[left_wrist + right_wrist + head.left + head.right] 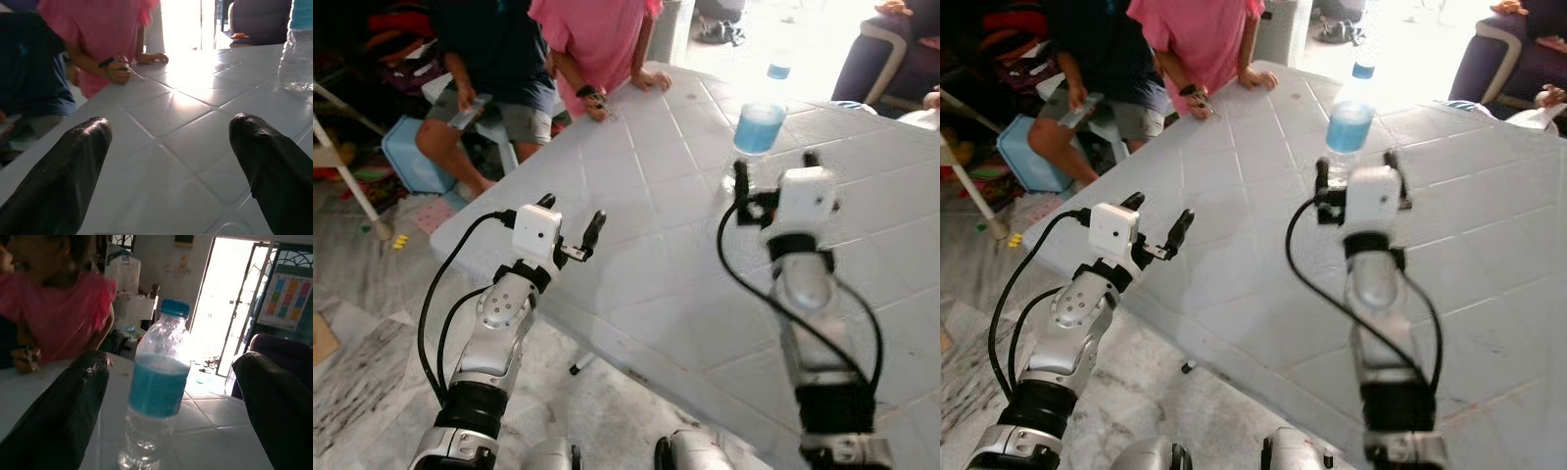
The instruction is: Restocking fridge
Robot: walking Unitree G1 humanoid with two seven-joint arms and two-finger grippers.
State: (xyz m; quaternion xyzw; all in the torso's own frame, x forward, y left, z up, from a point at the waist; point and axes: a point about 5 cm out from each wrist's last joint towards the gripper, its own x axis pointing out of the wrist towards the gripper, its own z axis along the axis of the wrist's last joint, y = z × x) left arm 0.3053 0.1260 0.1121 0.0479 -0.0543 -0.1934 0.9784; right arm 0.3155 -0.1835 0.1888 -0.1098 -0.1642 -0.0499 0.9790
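Note:
A clear plastic water bottle (762,122) with a blue label and blue cap stands upright on the white tiled table (646,255). My right gripper (775,174) is open just short of it, its fingers well above the bottle's base, not touching. In the right wrist view the bottle (157,396) stands between the two black fingers (58,416), a little ahead of them. My left gripper (571,217) hovers open over the table's near left edge with nothing in it. The bottle's base (296,63) is at the right edge in the left wrist view.
Two people are at the table's far left corner, one in a pink shirt (597,39) holding a pen, one in dark clothes (489,49). A blue box (411,157) lies on the floor to the left. A dark chair (891,59) is at the far right.

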